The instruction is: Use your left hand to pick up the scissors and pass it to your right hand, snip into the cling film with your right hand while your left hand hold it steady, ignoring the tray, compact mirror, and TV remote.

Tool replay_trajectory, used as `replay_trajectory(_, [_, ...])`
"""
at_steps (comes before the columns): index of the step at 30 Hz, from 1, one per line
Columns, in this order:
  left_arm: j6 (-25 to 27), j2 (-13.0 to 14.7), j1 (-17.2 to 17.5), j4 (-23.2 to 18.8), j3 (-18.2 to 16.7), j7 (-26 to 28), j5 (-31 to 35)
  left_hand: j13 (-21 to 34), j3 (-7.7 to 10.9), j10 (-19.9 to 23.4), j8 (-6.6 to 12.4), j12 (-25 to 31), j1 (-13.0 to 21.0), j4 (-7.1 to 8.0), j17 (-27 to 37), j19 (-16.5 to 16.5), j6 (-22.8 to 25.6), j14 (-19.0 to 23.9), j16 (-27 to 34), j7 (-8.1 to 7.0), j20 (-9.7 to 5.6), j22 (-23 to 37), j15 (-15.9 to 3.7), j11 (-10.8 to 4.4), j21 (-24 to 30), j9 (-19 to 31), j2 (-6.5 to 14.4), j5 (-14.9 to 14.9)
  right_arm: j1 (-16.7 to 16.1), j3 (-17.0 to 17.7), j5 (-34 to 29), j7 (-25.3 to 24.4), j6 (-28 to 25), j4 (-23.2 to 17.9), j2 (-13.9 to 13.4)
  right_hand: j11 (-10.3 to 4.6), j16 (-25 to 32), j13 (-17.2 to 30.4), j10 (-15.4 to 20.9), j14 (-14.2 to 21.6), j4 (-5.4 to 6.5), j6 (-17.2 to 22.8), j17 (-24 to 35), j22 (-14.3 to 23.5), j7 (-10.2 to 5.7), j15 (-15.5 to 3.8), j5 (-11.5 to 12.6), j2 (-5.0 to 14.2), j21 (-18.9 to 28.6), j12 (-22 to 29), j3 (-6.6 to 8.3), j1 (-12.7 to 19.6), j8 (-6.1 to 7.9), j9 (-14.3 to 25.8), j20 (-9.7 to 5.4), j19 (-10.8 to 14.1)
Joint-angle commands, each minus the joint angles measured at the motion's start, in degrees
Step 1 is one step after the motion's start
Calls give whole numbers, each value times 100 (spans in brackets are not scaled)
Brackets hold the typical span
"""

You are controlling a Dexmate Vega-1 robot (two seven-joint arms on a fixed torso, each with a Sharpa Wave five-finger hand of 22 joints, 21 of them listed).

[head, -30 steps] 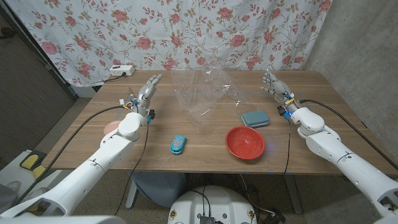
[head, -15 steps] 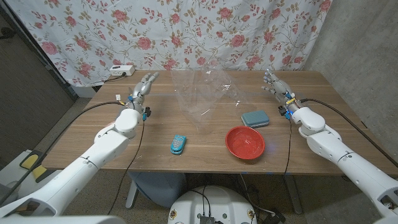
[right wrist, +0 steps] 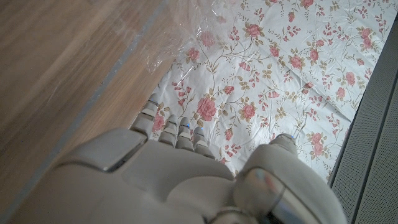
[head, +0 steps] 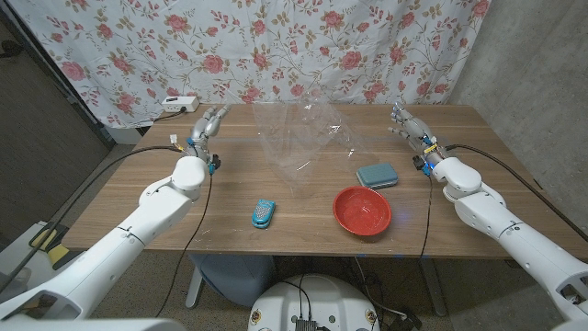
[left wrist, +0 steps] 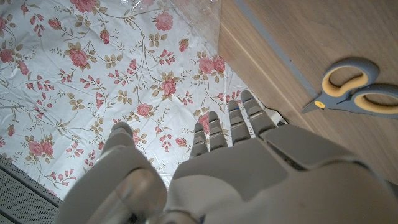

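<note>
Task barely begun: scissors (left wrist: 351, 90) lie untouched on the surface (head: 303, 207), left hand (head: 206, 126) and right hand (head: 404, 124) both released, cling film (head: 299, 133) uncut as far as visible.

Soft, even indoor light falls on the table (head: 138, 202) in the head view, with only faint shadows under the red bowl (head: 363, 210). The cling film (head: 296, 136) shows small white glints. The head view is sharp; both wrist views blur the nearest hand (left wrist: 249, 174) surfaces.
</note>
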Motion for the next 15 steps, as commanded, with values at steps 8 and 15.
replay_trajectory(8, [1011, 316, -68, -542, -9, 172, 345, 13, 12, 279, 32, 72, 113, -38, -3, 126, 135, -26, -97, 77, -89, 7, -222, -220, -22, 26, -27, 17, 233, -84, 10, 201, 144, 381, 106, 45, 6, -8, -27, -7, -28, -33, 4, 7, 19, 8, -13, 12, 21, 38, -13, 38, 17, 19, -6, -38])
replay_trajectory(15, [1620, 456, -118, -849, 19, 245, 508, 41, 10, 464, 87, 128, 100, -15, 9, 235, 337, 88, -90, 199, -85, 16, -303, -292, -21, 33, -19, 13, 288, -113, 40, 263, 156, 490, 146, 37, 6, -15, -31, -11, -30, -34, 1, 7, 18, 10, -14, 17, 24, 38, -10, 41, 17, 20, -7, -41])
